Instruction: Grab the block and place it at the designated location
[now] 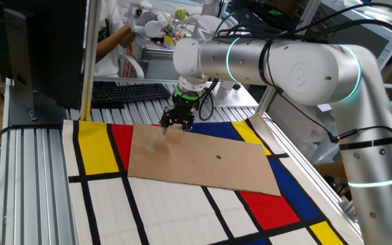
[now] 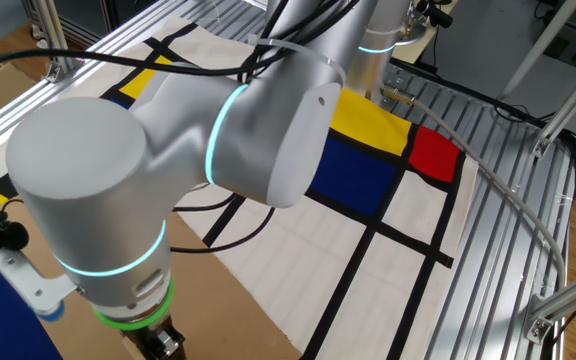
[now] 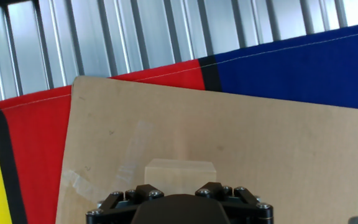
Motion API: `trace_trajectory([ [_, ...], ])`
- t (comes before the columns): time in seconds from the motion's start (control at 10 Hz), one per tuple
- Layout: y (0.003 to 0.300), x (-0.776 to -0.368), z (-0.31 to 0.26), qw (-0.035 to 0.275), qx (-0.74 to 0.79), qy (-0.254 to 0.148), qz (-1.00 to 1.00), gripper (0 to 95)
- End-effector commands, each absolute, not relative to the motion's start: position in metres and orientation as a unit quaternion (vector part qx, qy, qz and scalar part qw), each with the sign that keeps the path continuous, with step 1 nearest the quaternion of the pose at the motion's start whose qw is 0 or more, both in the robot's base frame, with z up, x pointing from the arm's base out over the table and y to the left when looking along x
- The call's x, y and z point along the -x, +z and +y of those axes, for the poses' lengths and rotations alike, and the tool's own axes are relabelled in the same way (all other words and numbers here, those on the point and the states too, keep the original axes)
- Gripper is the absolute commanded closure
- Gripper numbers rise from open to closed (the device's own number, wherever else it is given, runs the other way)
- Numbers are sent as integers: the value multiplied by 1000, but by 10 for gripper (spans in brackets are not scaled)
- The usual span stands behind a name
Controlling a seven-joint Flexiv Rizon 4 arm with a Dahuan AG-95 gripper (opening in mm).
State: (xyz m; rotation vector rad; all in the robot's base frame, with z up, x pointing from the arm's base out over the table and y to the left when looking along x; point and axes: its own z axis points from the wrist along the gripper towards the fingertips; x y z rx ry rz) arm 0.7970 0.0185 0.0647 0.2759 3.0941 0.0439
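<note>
The gripper point(image 1: 176, 125) is hanging straight down over the far corner of the cardboard sheet point(image 1: 203, 163) in one fixed view; can't tell how its jaws are set.

The other fixed view is mostly showing arm point(image 2: 168, 150), so no help.

In the hand view, the block point(image 3: 180, 175) is right at the gripper's fingers, against the cardboard, pale on pale; can't tell if they touch it.

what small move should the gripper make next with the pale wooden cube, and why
Probably close the fingers, or keep them closed if they already have the cube. In the hand view the small pale tan wooden cube shows against the brown cardboard sheet right at the black two-finger gripper, which hangs low over the sheet. Whether the jaws already touch it cannot be told.
</note>
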Motion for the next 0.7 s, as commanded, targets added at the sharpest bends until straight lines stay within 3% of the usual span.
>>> trace_trajectory([
  [0.1, 65, -799, 16, 15, -88, 10, 996, 950],
  [0.7, 62, -784, -22, 19, -93, 14, 995, 950],
])
